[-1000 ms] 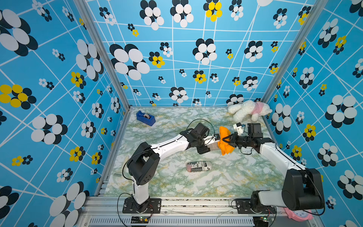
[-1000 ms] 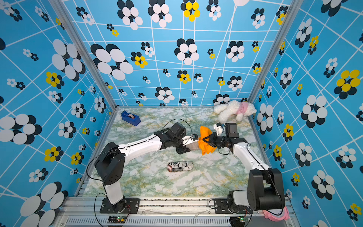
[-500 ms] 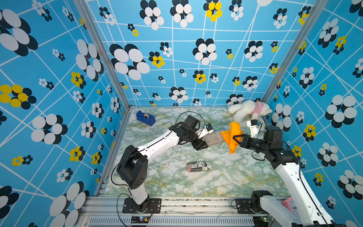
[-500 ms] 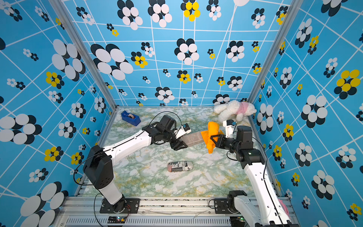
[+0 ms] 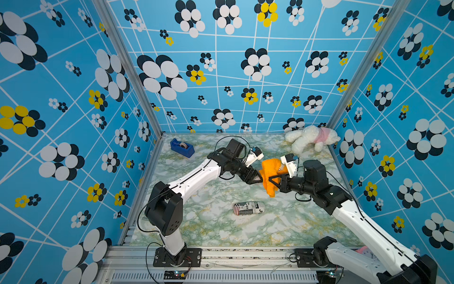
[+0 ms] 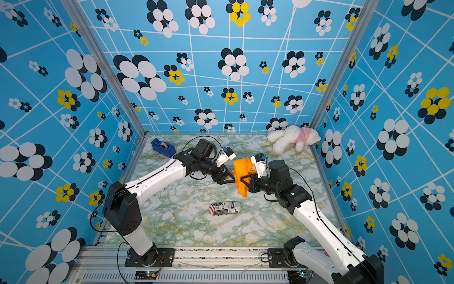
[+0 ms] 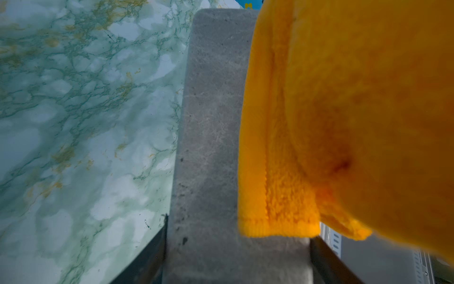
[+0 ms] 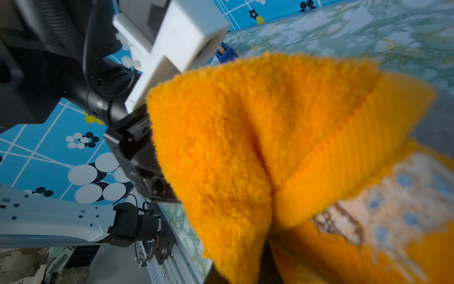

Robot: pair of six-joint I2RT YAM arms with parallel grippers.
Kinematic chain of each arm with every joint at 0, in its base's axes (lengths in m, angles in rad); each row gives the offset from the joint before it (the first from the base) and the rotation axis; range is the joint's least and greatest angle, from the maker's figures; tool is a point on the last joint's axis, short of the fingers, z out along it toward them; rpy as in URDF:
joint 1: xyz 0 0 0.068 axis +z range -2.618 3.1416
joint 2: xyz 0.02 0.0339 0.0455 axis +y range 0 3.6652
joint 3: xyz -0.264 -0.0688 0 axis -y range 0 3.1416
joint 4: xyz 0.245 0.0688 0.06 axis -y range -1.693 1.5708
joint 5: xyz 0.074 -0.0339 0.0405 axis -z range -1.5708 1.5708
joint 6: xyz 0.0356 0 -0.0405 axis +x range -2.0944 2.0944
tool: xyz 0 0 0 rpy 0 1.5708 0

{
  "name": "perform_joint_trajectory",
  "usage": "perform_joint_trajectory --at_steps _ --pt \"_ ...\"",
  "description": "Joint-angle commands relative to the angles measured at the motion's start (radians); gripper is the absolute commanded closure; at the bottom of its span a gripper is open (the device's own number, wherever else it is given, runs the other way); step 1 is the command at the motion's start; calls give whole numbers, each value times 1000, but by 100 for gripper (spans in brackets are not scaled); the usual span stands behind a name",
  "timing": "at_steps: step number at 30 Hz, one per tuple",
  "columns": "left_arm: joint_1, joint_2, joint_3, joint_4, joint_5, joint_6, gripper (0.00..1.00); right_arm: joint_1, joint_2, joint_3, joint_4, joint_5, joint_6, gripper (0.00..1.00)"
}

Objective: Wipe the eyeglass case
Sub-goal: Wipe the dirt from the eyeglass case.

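You are looking at the two arms meeting above the middle of the marbled green-and-white tabletop point(image 5: 211, 231), a little toward its right edge. The left gripper point(image 5: 256, 177) is clamping the eyeglass case point(image 7: 211, 123), its dark jaws pressing on either side of one end. The case is showing in the left wrist view as a long, flat-sided grey bar with rounded corners and a matte, felt-like skin carrying fine scratches and a few dark specks. It is held up off the tabletop, and in both top views it is almost wholly hidden behind the cloth point(image 5: 269, 169). The right gripper point(image 5: 271, 181) is pinching that cloth with its jaws together on a bunched fold. The cloth is a fluffy orange microfibre square with a stitched hem, draping over the case and lying against its long side. In the right wrist view one face is showing a ribbed weave and a pale printed patch with blue dots, too blurred for you to read. Nearer the front edge a rounded pouch point(image 5: 248, 208) is lying on its side, covered in black-and-white newsprint with a striped flag at one end. The letters "Re" and "ex" are legible, and the rest is too small. A blue plastic tape dispenser point(image 5: 182, 147) is sitting at the back left corner, and a white plush dog point(image 5: 309, 139) in a pink top is lying at the back right corner.
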Motion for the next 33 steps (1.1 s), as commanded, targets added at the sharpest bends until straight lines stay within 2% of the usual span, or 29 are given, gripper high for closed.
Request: perform_joint_trajectory --at_steps 1,4,7,10,12,17,21,24,27,33 --pt "-4 -43 19 -13 143 5 85 -5 0 4 2 152 -67 100" --pt "-1 -80 -10 -10 183 13 85 -57 -29 30 -97 219 -120 100" --pt "-1 -101 -21 -23 226 32 84 -131 -49 40 -155 203 -146 100" --pt "-1 -105 -23 -40 219 47 84 -133 -50 43 -166 139 -141 100" --pt "-1 -104 -23 -32 215 46 85 -106 -45 24 -130 101 -97 100" --pt "-2 -91 -15 7 238 27 85 75 -1 6 -29 142 -31 100" --pt "-5 -73 2 3 260 24 85 94 15 -21 87 97 35 100" --pt "-10 -68 4 12 282 18 85 92 19 -13 74 105 5 100" --pt "-12 -90 -19 26 299 18 85 31 17 7 -21 124 -63 100" --pt "-12 -138 -55 -60 329 100 85 -216 -44 38 -136 117 -112 100"
